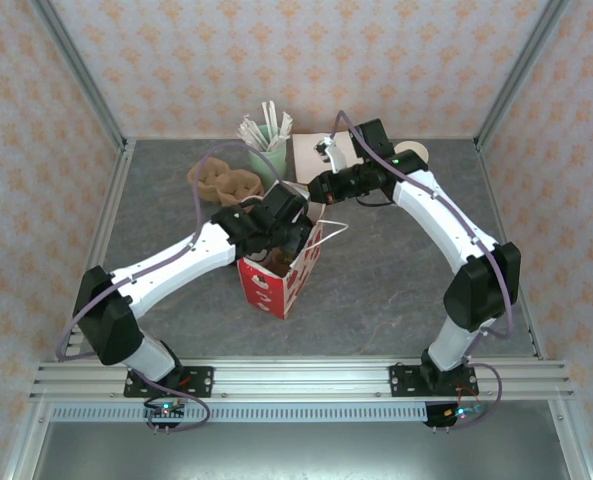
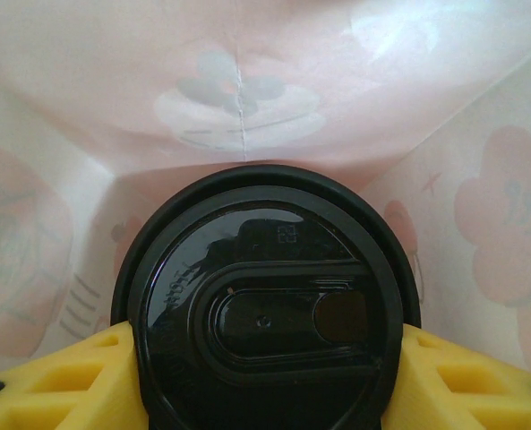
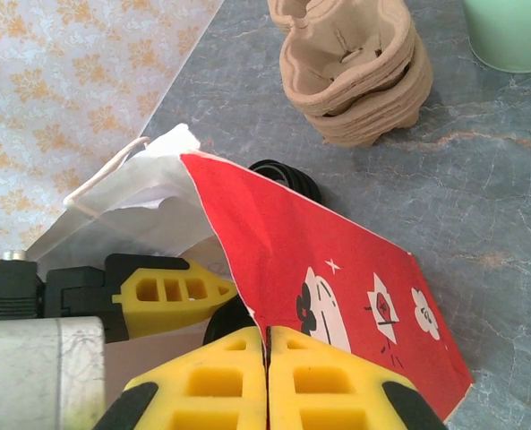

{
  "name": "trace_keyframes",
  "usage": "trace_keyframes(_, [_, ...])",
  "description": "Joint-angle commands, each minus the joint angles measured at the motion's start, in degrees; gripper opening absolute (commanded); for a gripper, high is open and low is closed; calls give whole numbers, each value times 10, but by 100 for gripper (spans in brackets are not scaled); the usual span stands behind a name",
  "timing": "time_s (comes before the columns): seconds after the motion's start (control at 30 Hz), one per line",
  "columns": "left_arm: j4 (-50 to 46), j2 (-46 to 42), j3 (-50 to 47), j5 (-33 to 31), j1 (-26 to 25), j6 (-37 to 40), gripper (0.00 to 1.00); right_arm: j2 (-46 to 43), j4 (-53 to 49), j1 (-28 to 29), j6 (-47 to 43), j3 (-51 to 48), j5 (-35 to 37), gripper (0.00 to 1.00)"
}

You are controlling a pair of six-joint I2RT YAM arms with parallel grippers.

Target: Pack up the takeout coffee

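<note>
Two grippers busy | left gripper (image 2: pixel 265 381) about half open, clasping takeout coffee (image 2: pixel 265 296) inside paper bag (image 1: pixel 274 285), walls close around | right gripper (image 3: pixel 267 376) closed, pinching bag's red rim | bag mid-bench (image 1: pixel 406 270), bare toward right edge

The black lid (image 2: pixel 265 309) bears embossed marks, none readable.

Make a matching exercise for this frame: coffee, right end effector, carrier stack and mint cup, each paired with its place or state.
Things:
1. takeout coffee
2. right end effector
3. cardboard carriers
4. mint cup

Places or states:
A. stacked on the table
B. inside the paper bag
C. holding upright sticks
D. shut on the bag's rim

Pairs: 1-B, 2-D, 3-A, 4-C
</note>
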Motion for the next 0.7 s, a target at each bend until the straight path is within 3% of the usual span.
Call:
trace_keyframes(0.0, [27,5,-13,-9,6,12,57,-22,16,4,11,-9,10,8])
trace_keyframes(0.67, [41,14,-43,12,13,11,57,-28,8,4,27,-21,1,7])
